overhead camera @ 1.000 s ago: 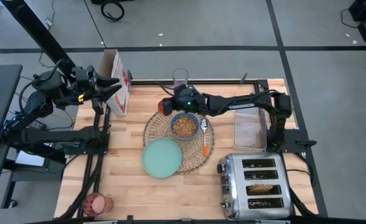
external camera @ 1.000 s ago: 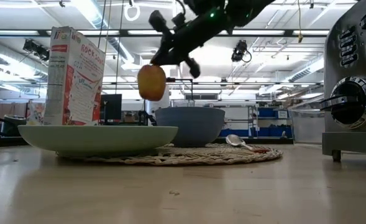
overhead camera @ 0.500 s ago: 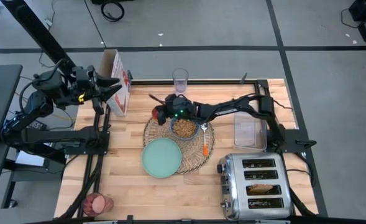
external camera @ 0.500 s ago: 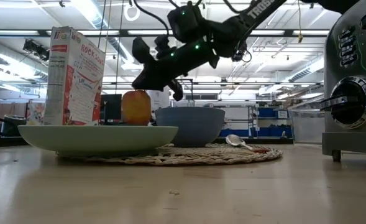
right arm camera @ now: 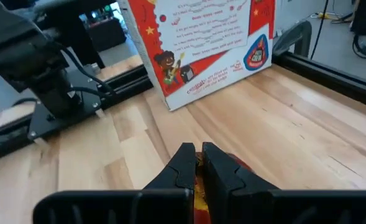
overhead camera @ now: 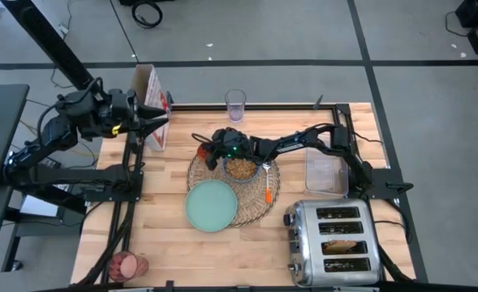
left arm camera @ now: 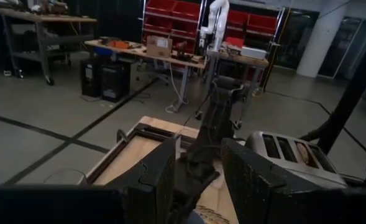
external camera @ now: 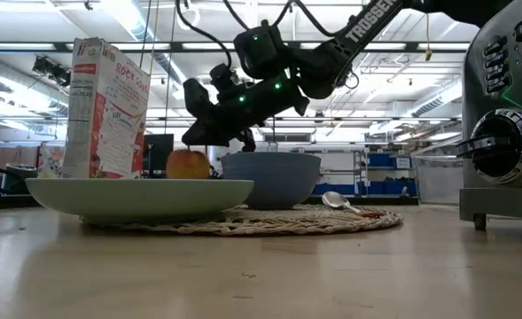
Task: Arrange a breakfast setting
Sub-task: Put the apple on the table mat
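Note:
A red-yellow apple hangs from my right gripper, which is shut on it at the far left edge of the round wicker placemat. The mint-green plate hides the apple's underside in the low view. On the mat stand a blue bowl of cereal and an orange-handled spoon. A toast slice sits in the toaster. The glass of pink drink stands at the near left corner. My left gripper is open and level beside the cereal box, holding nothing. My right gripper pinches the apple's top between its two shut fingertips, coming from the table's right and slanting down. The apple stays upright below the fingers. Whether it rests on the mat or table I cannot tell, as the plate hides its underside.
A chrome toaster fills the near right corner. A clear container lies at the right edge, and an empty glass stands at the far edge. Bare wood lies along the near edge, left of the toaster.
My right gripper has come down and toward the table's left with the apple, rolling its wrist. The apple has moved from beside the bowl's far left rim, high up, to low at the mat's far left edge. The fingers have stayed shut.

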Controlling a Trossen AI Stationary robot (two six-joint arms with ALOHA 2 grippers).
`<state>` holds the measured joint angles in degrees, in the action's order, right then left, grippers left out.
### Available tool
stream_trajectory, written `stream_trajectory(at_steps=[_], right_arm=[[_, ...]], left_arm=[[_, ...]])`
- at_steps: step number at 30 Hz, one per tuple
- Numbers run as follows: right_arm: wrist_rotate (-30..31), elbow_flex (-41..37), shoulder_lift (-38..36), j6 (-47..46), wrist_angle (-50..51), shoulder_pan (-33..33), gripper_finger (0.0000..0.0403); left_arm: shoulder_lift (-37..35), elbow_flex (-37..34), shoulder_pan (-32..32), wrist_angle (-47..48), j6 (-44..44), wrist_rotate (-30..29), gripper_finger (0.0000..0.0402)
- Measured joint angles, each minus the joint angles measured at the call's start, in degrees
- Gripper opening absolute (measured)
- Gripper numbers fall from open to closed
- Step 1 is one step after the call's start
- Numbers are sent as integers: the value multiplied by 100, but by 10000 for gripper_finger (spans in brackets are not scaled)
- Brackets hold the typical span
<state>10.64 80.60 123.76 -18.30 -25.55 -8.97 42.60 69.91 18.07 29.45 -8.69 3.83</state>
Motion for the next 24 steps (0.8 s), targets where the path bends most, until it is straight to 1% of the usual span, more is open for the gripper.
stream_trajectory(at_steps=[11, 15, 21, 24], right_arm=[[-24, 0, -2, 385, 39, -64, 16], [-179, 0, -2, 631, 80, -64, 16], [-283, 0, 0, 664, 185, -66, 16], [-301, 0, 64, 685, 199, -66, 16]], left_arm=[[170, -4, -1, -174, -16, 47, 137], [163, -4, -3, -315, -143, 81, 137], [165, -4, -3, -517, -321, 604, 137], [165, -4, -5, -564, -409, 697, 137]])
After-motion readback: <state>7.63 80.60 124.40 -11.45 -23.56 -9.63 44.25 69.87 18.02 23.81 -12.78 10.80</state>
